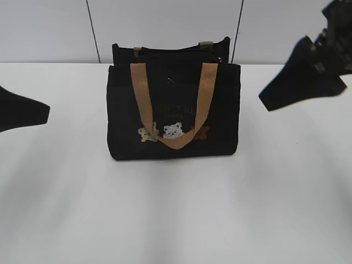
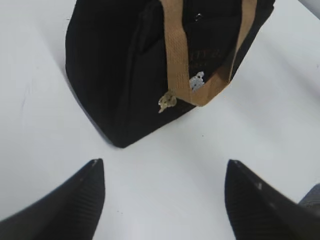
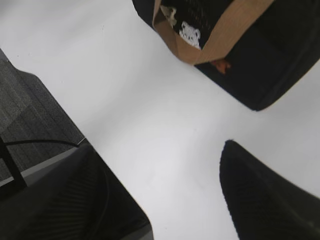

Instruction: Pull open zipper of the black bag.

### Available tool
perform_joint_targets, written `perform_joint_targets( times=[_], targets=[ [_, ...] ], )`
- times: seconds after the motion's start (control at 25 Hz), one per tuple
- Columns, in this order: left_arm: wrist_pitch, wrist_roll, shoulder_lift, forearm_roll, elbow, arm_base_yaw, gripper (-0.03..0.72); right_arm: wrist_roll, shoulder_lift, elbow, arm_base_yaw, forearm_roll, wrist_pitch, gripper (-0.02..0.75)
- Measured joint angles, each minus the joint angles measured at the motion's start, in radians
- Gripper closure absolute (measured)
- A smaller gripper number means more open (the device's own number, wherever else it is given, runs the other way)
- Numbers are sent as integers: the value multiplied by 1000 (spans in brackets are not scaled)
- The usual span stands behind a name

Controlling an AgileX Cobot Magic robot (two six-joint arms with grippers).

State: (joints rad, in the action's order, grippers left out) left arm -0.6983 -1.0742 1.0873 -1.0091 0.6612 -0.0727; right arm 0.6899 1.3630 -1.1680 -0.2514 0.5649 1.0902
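Both jaws spread, empty: left gripper [image 2: 165, 172], right gripper [image 3: 185, 165] flank bag [image 1: 174, 110], apart. Bag upright mid white table [image 1: 176, 214]. Zipper not discernible. Pale panelled wall [image 1: 165, 27] behind.

Left gripper [image 2: 165, 175], right gripper [image 3: 185, 165]: matte black, tapered pointed fingers.
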Motion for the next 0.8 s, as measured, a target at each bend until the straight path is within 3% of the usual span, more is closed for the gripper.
perform_joint_targets(
  times=[0.28,0.44,0.6,0.8],
  targets=[
    [-136,394,-266,350,-2,0,129,-112,-292,254,0,-36,0,160],
    [-191,606,-456,534,-2,0,133,-206,-473,329,0,-111,4,160],
    [-281,733,-581,643,-3,-3,134,-329,-659,366,0,-230,36,160],
    [-378,811,-697,684,-7,-22,135,-450,-864,410,0,-364,75,160]
  ],
)
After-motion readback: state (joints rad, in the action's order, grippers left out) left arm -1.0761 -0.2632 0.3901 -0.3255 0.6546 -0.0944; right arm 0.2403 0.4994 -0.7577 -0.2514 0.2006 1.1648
